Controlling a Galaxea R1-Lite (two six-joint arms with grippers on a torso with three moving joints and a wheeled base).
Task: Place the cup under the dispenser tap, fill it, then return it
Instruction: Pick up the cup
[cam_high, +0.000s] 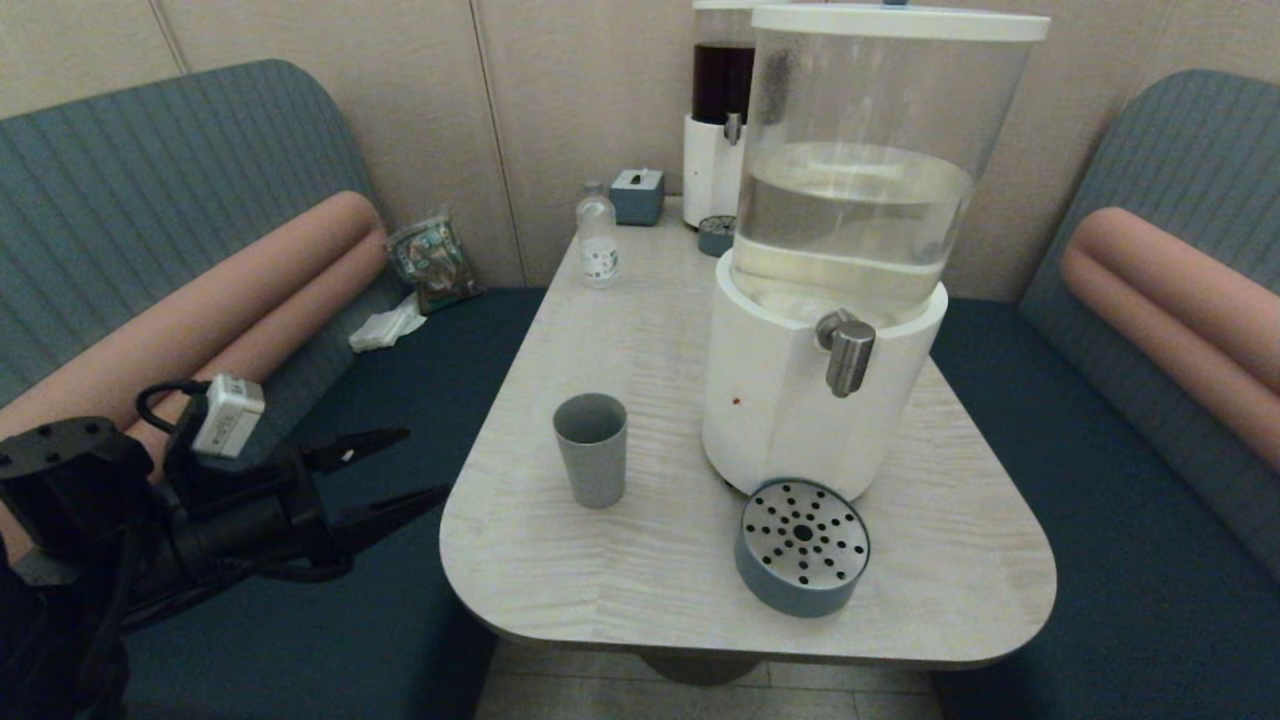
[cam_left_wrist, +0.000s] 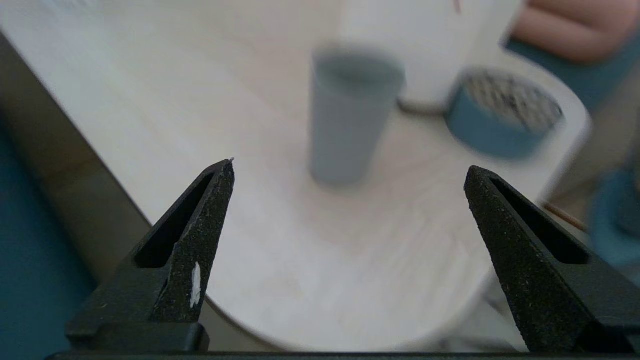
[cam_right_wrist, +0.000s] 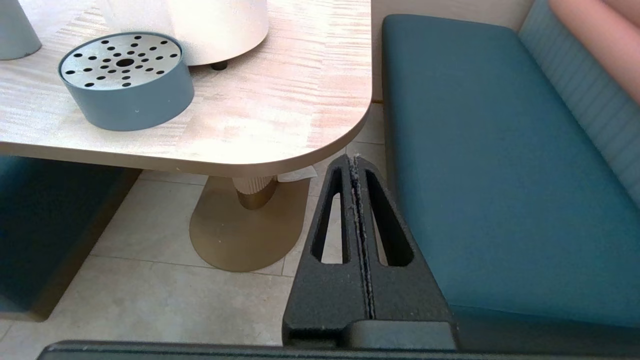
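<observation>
The grey-blue cup (cam_high: 591, 448) stands upright on the table, left of the big white-based dispenser (cam_high: 790, 400). Its brushed-metal tap (cam_high: 849, 354) juts from the base front, above the table and behind the round tray (cam_high: 803, 546). My left gripper (cam_high: 425, 464) hovers off the table's left edge, open and empty, pointing toward the cup (cam_left_wrist: 350, 120), which sits well ahead of the fingertips (cam_left_wrist: 222, 175). My right gripper (cam_right_wrist: 355, 161) is shut on nothing, parked low beside the table's right corner; it does not show in the head view.
A clear bottle (cam_high: 598, 238), a small blue-grey box (cam_high: 637, 196) and a dark-liquid dispenser (cam_high: 718, 120) stand at the table's back. Blue bench seats (cam_high: 1120, 520) flank the table (cam_high: 640, 330). A snack bag (cam_high: 434, 262) and crumpled tissue (cam_high: 385, 328) lie on the left bench.
</observation>
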